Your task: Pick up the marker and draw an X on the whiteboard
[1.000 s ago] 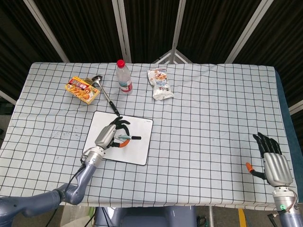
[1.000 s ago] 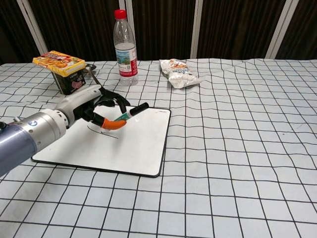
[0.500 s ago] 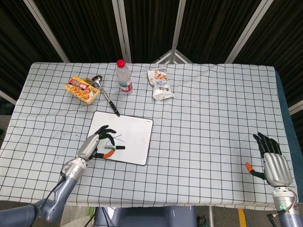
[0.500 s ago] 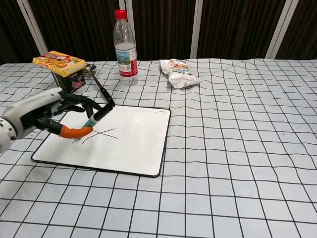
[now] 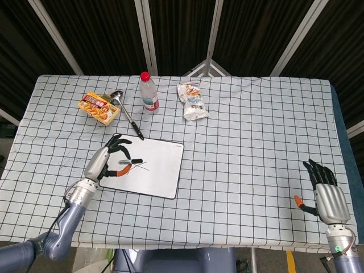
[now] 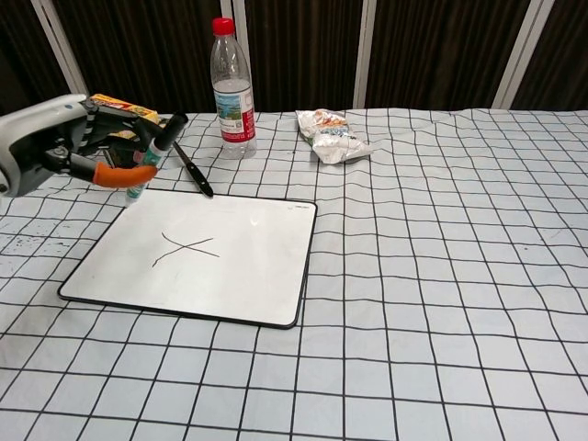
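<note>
Glossy whiteboard, creased cloth tablecloth

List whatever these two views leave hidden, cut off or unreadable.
- Right hand: outside the chest view; its palm faces away in the head view.
- Marker barrel: partly covered by the left hand in the chest view.
- Box print: too small in the head view, hand-covered in the chest view.
- Bottle label: too small to read.

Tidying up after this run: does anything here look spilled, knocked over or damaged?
Nothing stands out. The water bottle stands upright and capped, the snack bag lies closed, and the whiteboard lies flat bearing only the drawn X.
</note>
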You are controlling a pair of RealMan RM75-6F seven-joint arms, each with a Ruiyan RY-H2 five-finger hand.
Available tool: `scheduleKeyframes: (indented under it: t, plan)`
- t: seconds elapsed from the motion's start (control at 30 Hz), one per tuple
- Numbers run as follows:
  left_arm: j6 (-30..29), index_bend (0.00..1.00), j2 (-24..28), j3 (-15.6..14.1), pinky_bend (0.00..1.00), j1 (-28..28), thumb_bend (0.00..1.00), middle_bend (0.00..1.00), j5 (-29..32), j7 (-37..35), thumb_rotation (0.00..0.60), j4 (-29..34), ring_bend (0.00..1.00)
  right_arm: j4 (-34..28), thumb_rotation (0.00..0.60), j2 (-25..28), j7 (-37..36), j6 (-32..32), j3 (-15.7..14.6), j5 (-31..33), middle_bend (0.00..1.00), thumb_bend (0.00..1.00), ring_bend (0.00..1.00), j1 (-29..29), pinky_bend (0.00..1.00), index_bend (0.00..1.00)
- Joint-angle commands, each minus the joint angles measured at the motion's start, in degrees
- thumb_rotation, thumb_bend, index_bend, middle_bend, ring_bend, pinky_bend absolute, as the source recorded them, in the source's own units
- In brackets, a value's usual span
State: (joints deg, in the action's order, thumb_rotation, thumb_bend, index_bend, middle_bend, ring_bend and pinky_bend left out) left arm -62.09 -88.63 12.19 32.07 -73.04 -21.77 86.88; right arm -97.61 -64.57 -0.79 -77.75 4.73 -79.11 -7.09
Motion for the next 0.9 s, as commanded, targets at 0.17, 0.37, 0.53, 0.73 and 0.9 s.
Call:
scheduleKeyframes:
  t: [0.17,0.37,0.53,0.73,0.9]
  plan:
    - [3.4,0.70,-6.2,2.0,0.11,3.8,0.49,0.22,3.2,3.5,0.600,-5.1,0.06,0.1,0.600,0.1,-0.3,0.2,0.0,-0.1,0.00,0.31,0.00,-0.1,0.00,0.00]
    - [3.6,0.70,-11.9,2.2,0.11,5.2,0.49,0.22,4.1,4.6,0.600,-10.2,0.06,0.3,0.600,0.3,-0.9,0.4,0.0,-0.2,0.00,0.31,0.00,-0.2,0.00,0.00]
    - [3.5,0.70,-14.7,2.6,0.11,5.6,0.49,0.22,4.4,4.5,0.600,-13.3,0.06,0.3,0.600,0.3,-1.0,0.5,-0.1,-0.3,0.00,0.31,0.00,-0.2,0.00,0.00]
    - [4.2,0.70,-16.8,3.0,0.11,6.3,0.49,0.22,4.3,3.5,0.600,-15.6,0.06,0.2,0.600,0.4,-1.0,0.6,-0.1,-0.2,0.00,0.31,0.00,-0.3,0.00,0.00]
    - [4.3,0.70,-18.0,3.5,0.11,6.9,0.49,0.22,3.8,3.0,0.600,-16.6,0.06,0.2,0.600,0.4,-1.2,0.6,0.0,-0.1,0.00,0.31,0.00,-0.3,0.00,0.00]
